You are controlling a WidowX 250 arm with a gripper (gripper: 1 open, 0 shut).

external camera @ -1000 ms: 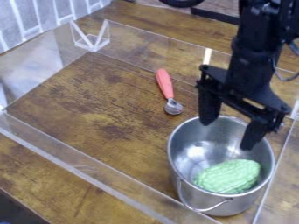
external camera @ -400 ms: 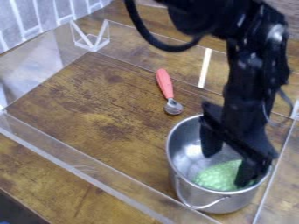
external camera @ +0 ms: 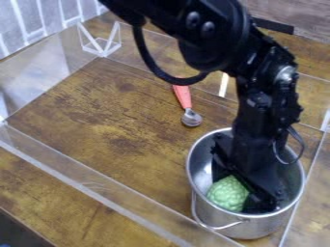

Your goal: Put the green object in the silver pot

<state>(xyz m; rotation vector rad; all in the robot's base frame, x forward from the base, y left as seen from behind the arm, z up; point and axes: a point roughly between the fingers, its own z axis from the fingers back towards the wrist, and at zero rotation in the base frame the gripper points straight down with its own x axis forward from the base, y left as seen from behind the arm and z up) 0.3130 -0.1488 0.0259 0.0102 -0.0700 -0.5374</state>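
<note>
- Arm: black, reaching in from the top of the camera view; since a second before, you had brought its lower end, already inside the silver pot [external camera: 249, 198], slightly deeper.
- Gripper [external camera: 254, 189]: sunk between the pot's walls. The jaws stood wide and plainly apart a second before; at this moment their tips were lost inside the pot, and you could not tell whether they were open, closing, or gripping anything.
- Green object [external camera: 229, 192]: inside the pot, at its left side, on or near the bottom. Only a rounded part showed beside the arm, where earlier the whole bumpy oval lay open to view.
- Task reading: the object lay in the pot already, so the task looked like picking it up. The descent reads as a reach toward it. Any contact with it could not be confirmed.
- Spoon [external camera: 184, 98]: red handle, metal bowl, lying on the wooden desk [external camera: 103, 116] well apart from the pot; unmoved across the views.
- Hidden or unclear: the pot's right inner wall and floor, covered by the arm; the far rim, partly masked; the wire handle at the near edge, thin and faint.
</note>
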